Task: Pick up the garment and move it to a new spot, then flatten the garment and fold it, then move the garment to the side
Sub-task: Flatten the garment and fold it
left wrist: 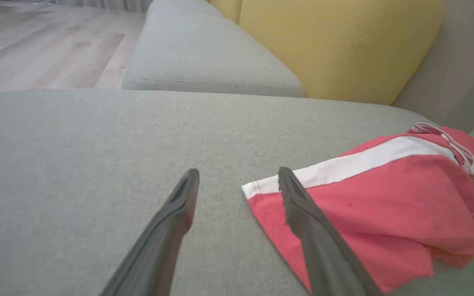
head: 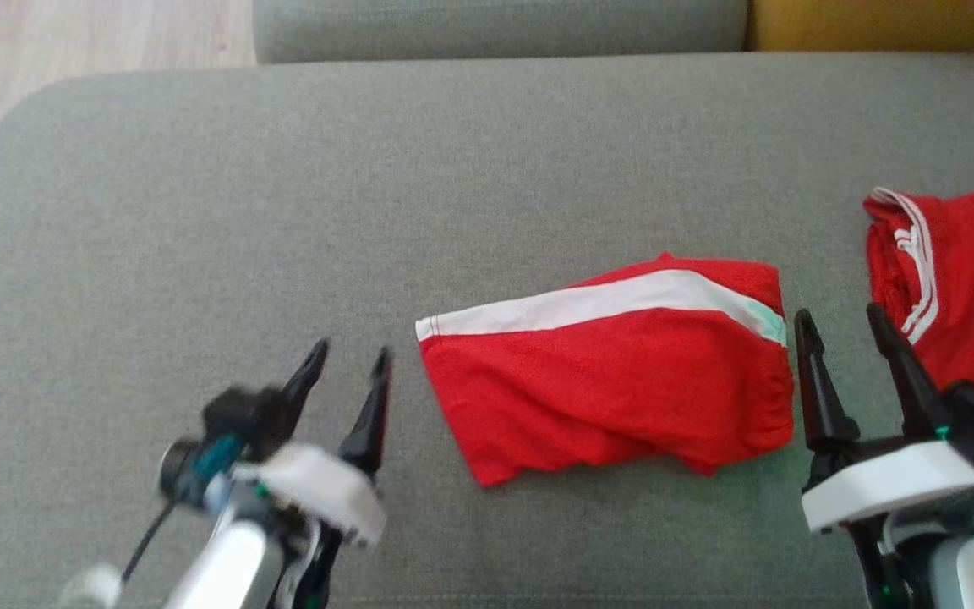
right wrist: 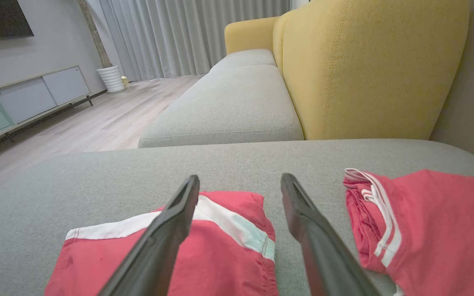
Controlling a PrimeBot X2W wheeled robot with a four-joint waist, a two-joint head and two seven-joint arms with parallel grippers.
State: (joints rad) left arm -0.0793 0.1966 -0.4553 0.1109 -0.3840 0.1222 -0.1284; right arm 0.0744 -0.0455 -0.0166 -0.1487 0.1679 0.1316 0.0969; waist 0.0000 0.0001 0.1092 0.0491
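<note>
Head view: the red garment (head: 614, 381), folded, with a white stripe, lies on the grey cushion (head: 284, 186) between the two grippers. The left gripper (head: 352, 351) is near the garment's left edge, fingers apart and empty. The right gripper (head: 842, 317) is just beside its right edge, spread and empty too. A second red garment (head: 960, 279) lies bunched at the far right.

Left wrist view: the parted fingers (left wrist: 179, 213) point across the cushion, and one overlaps the garment's striped corner. Contact cannot be told.

Right wrist view: the spread fingers (right wrist: 171, 222) frame a strip of bare cushion, with the folded garment to the left and the second red garment to the right. A yellow backrest (right wrist: 364, 65) stands behind.
</note>
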